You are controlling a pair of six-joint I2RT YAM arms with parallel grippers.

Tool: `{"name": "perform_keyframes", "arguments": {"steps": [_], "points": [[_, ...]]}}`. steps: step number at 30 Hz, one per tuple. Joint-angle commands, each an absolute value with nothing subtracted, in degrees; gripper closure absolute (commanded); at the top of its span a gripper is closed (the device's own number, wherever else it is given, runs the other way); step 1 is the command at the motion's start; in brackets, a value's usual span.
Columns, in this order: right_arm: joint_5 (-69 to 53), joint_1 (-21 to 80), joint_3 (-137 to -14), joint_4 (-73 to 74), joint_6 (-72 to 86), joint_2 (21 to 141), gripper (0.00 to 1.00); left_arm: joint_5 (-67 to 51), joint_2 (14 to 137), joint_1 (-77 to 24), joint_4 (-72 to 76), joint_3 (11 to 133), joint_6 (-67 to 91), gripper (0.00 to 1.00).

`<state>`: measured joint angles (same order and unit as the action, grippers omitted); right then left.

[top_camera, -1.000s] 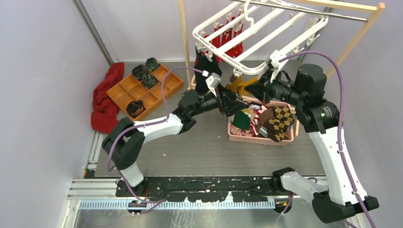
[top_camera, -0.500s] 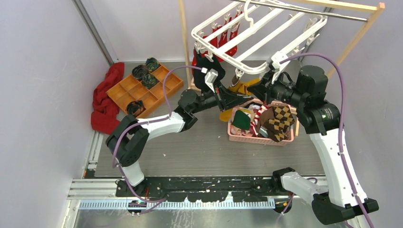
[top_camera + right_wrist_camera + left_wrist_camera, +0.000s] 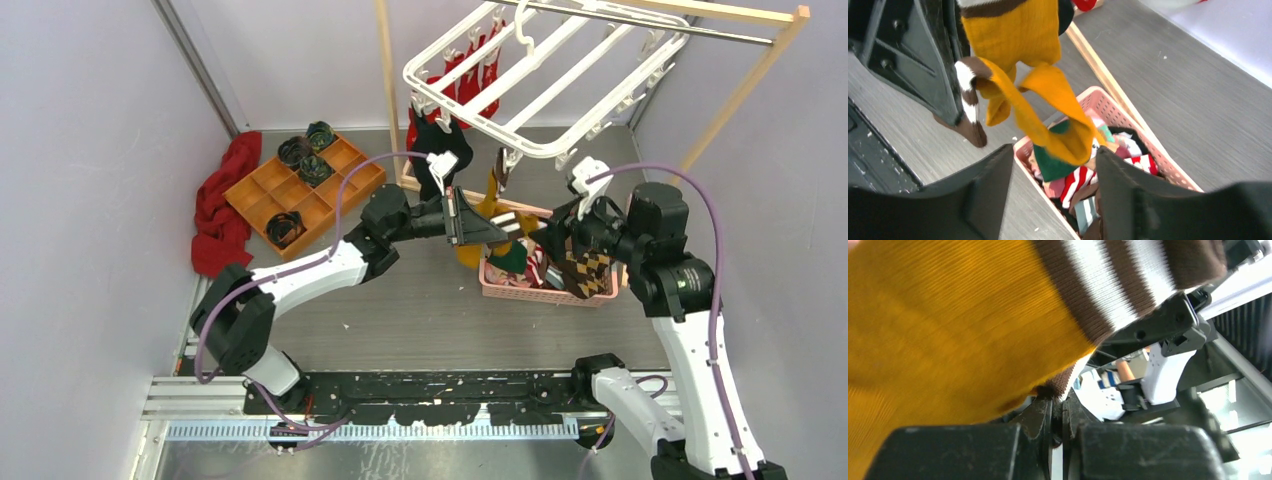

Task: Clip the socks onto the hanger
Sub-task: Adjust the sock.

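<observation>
A mustard-yellow sock [image 3: 492, 200] with a brown-and-white striped cuff [image 3: 1128, 285] hangs below the white hanger [image 3: 520, 147]. My left gripper [image 3: 515, 228] is shut on the edge of that cuff [image 3: 1057, 407], and the sock [image 3: 948, 315] fills most of the left wrist view. My right gripper [image 3: 560, 225] stands open just to the right, nothing between its fingers [image 3: 1055, 190]; it looks down on the sock's folded foot [image 3: 1048, 110]. Red socks [image 3: 470, 75] and a black sock [image 3: 440, 150] hang from the hanger's left clips. More socks, one brown argyle [image 3: 590, 265], lie in the basket.
A pink basket [image 3: 540, 292] of socks sits under both grippers [image 3: 1158, 155]. An orange compartment tray [image 3: 330, 205] with dark rolled bundles and a red cloth [image 3: 225, 205] lie at the left. The wooden rack [image 3: 740, 90] with a metal rod carries the hanger.
My left gripper shut on the mustard sock's cuff and shifted back toward my base. My right gripper opened, let go near the hanger's front edge and dropped back toward the basket.
</observation>
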<state>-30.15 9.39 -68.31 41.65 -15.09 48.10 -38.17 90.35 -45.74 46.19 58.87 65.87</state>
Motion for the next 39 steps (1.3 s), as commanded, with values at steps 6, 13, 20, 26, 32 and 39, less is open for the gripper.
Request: {"name": "perform_keyframes", "arguments": {"steps": [6,13,20,26,32,39], "points": [[-39.5,8.4,-63.1,49.5,-31.6,36.2,0.03,-49.8,84.5,-45.5,16.0,60.7,80.8,1.00],[-49.7,8.4,-57.3,50.0,-42.5,29.2,0.00,-55.0,83.7,-45.7,16.3,59.1,88.4,1.00],[-65.1,8.4,-55.6,53.9,-57.8,33.5,0.00,-57.1,81.7,-46.4,17.9,55.9,93.5,1.00],[-70.0,8.5,-57.7,53.9,-64.4,38.6,0.00,-57.6,81.7,-47.2,19.4,55.0,95.8,1.00],[-70.0,9.4,-58.5,52.8,-66.0,39.6,0.10,-57.0,82.9,-47.9,23.0,54.5,98.2,1.00],[-67.1,10.9,-55.4,45.0,-63.3,36.7,0.21,-57.8,85.6,-48.9,30.5,54.6,103.8,1.00]]}}
